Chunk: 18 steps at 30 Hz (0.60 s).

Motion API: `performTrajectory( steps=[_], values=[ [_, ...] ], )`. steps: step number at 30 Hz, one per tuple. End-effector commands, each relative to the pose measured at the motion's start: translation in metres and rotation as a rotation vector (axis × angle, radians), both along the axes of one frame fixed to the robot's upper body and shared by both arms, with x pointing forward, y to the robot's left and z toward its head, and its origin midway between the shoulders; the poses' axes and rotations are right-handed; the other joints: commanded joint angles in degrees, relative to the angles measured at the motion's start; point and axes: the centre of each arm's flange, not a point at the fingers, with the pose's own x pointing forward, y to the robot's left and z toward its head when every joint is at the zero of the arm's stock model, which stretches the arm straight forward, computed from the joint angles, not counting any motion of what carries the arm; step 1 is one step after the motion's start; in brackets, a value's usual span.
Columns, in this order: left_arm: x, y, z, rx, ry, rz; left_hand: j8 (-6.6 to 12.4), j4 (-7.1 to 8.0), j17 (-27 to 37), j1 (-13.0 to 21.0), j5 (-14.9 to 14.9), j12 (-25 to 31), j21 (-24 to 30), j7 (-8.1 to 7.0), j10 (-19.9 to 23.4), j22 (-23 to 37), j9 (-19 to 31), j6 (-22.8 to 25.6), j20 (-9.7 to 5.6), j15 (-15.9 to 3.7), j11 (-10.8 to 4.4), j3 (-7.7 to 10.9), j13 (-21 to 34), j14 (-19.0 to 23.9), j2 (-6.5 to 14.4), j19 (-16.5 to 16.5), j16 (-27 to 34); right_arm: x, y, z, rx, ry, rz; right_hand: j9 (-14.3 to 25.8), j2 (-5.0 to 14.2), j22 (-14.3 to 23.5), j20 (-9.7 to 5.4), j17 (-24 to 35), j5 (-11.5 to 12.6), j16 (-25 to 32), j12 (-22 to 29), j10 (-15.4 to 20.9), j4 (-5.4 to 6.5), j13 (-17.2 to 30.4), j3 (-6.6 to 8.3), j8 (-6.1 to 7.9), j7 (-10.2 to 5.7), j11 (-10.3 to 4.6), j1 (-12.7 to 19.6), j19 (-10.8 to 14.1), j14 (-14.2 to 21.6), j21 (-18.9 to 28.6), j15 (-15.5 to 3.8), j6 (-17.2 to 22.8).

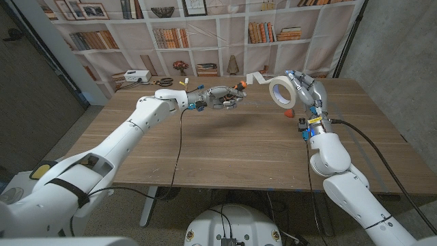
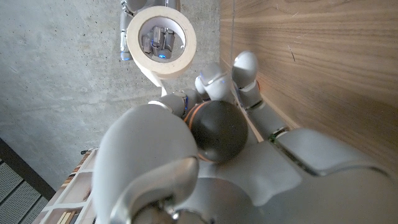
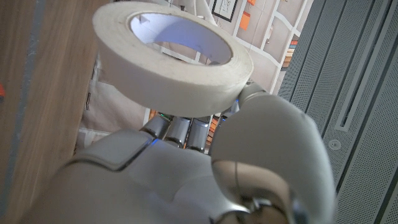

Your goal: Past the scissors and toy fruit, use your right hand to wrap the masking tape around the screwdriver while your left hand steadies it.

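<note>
While your left hand (image 1: pixel 220 97) is raised above the far half of the wooden table (image 1: pixel 225 150), its fingers are curled around the screwdriver (image 1: pixel 235 87), whose orange-and-black handle shows at the hand's right end; in the left wrist view the dark rounded handle end (image 2: pixel 216 130) sits enclosed by those fingers. Your right hand (image 1: pixel 304 92) is up near the table's far right, holding the masking tape (image 1: pixel 281 91) roll with its fingers on the outer rim. A loose strip of tape (image 1: pixel 257 78) stretches from the roll toward the screwdriver. You can see a small red-orange item (image 1: pixel 289 113) on the table just below the roll; what it is I cannot tell.
</note>
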Motion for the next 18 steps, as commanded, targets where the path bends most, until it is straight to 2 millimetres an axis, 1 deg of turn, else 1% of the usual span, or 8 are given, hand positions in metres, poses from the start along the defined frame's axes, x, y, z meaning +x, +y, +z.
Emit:
performTrajectory(
  steps=[1,7,8,11,14,18],
  values=[
    [-0.009,-0.001,0.0,-0.023,-0.007,0.017,0.34,2.05,0.29,0.85,0.23,0.22,0.48,0.21,-0.08,0.48,-0.11,-0.17,-5.46,-0.06,0.04,2.61,-0.25,0.42,1.6,0.54,0.61,0.004,-0.018,-0.032,0.016,0.074,-0.049,0.16,2.74,0.06,-2.81,0.14,0.23,0.43,0.17,1.99,-1.93,0.12,2.49,0.13,4.27,-2.91,2.55,-0.28,-0.33,0.14,-8.32,4.73],
    [-0.014,-0.004,0.001,-0.04,-0.044,0.032,0.63,2.06,-0.22,0.85,0.23,0.37,0.47,0.33,0.05,0.58,0.18,-0.36,-5.49,-0.05,-0.16,2.63,-0.25,0.47,1.64,0.51,0.3,0.0,-0.027,-0.045,0.029,0.101,-0.076,0.22,2.73,0.06,-2.75,0.14,0.25,0.42,0.17,1.97,-1.96,0.13,2.52,0.08,4.27,-2.94,2.55,-0.31,-0.38,0.14,-8.32,4.66],
    [-0.014,-0.005,0.002,-0.04,-0.044,0.026,0.59,2.04,-0.23,0.85,0.21,0.53,0.09,0.13,-0.04,-0.01,0.07,-0.41,-5.42,-0.05,-0.13,2.59,0.01,0.49,1.59,0.48,0.28,-0.001,-0.028,-0.047,0.031,0.104,-0.079,0.21,2.73,0.06,-2.78,0.14,0.25,0.42,0.18,1.95,-1.96,0.17,2.52,0.06,4.3,-2.95,2.55,-0.31,-0.39,0.14,-8.32,4.65],
    [-0.016,-0.009,0.003,-0.04,-0.022,-0.002,0.6,2.06,-0.13,0.85,0.23,0.58,0.45,0.2,-0.21,0.55,-0.05,-0.4,-5.48,-0.06,-0.13,2.65,0.14,0.44,1.63,0.53,0.31,-0.001,-0.03,-0.052,0.027,0.115,-0.098,0.28,2.73,0.06,-2.79,0.14,0.25,0.42,0.17,1.94,-1.97,0.15,2.53,0.06,4.29,-2.89,2.55,-0.33,-0.41,0.14,-8.32,4.62],
    [-0.018,-0.013,0.004,-0.033,-0.019,-0.025,0.67,2.05,-0.17,0.86,0.22,0.54,0.25,0.23,-0.17,0.33,-0.13,-0.23,-5.43,-0.06,-0.05,2.67,-0.01,0.36,1.63,0.44,0.24,0.001,-0.031,-0.056,0.022,0.13,-0.111,0.24,2.74,0.06,-2.77,0.14,0.26,0.42,0.16,1.99,-1.98,0.1,2.55,0.04,4.37,-2.88,2.55,-0.33,-0.43,0.15,-8.33,4.72],
    [-0.023,-0.02,0.005,-0.038,-0.015,-0.066,0.76,2.04,-0.03,0.86,0.21,0.58,0.39,0.1,-0.13,0.51,-0.07,-0.41,-5.44,-0.06,-0.04,2.67,-0.06,0.47,1.62,0.61,0.38,0.01,-0.027,-0.062,0.016,0.16,-0.101,0.23,2.73,0.06,-2.77,0.14,0.27,0.41,0.19,1.91,-1.97,0.19,2.56,-0.01,4.33,-2.8,2.52,-0.42,-0.45,0.14,-8.33,4.73]
  ],
)
